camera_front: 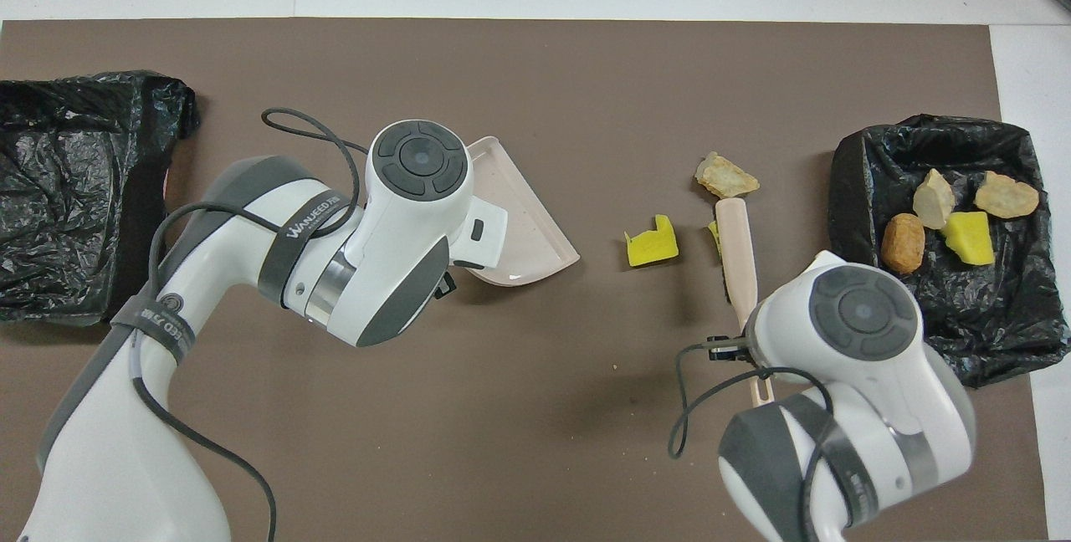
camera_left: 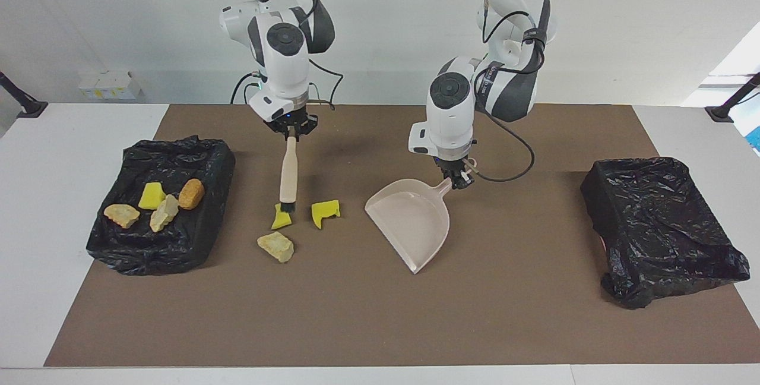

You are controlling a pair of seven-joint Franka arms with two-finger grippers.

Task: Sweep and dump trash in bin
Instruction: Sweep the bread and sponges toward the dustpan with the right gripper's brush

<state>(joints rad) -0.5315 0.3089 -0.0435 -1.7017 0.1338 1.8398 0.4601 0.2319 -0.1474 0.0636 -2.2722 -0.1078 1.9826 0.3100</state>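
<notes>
My right gripper (camera_left: 291, 133) pinches brush (camera_left: 288, 178), left gripper (camera_left: 458, 181) pinches dustpan (camera_left: 409, 218); mid-mat trash (camera_left: 276, 246) looks light & crumbly, so sweep, don't grab

The left arm reaches in from its base, forearm bent down, wrist vertical, its end effector (camera_left: 456, 179) closed on a dustpan handle (camera_left: 446, 183) near the tabletop's middle. The right arm bends down likewise, wrist vertical, its end effector (camera_left: 290, 129) clamped on a brush handle (camera_left: 288, 172) held out over the mat.
</notes>
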